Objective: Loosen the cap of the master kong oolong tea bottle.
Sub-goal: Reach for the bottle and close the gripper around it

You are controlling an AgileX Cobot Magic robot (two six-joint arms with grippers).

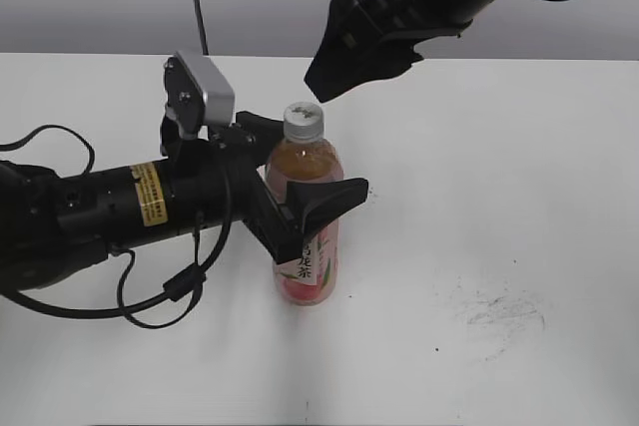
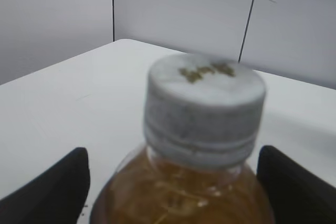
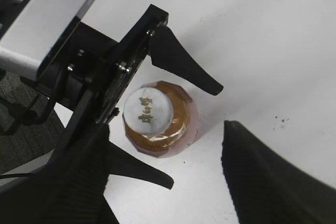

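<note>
Left claw (image 1: 300, 182) spread around upright bottle (image 1: 306, 231), fingers either side of bottle shoulder, contact unclear. Bottle at frame centre on table (image 1: 499, 197), holds amber tea, cap (image 1: 303, 120) on. Right claw (image 1: 334, 67) spread, hanging upper right above cap.

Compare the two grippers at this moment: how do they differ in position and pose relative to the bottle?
The left gripper lies level at the master kong oolong tea bottle, its jaws open either side of the shoulder; the right gripper hangs above and behind the cap, angled downward. The left brackets the bottle; the right is clear of it. Both are black, and neither touches the cap.
</note>
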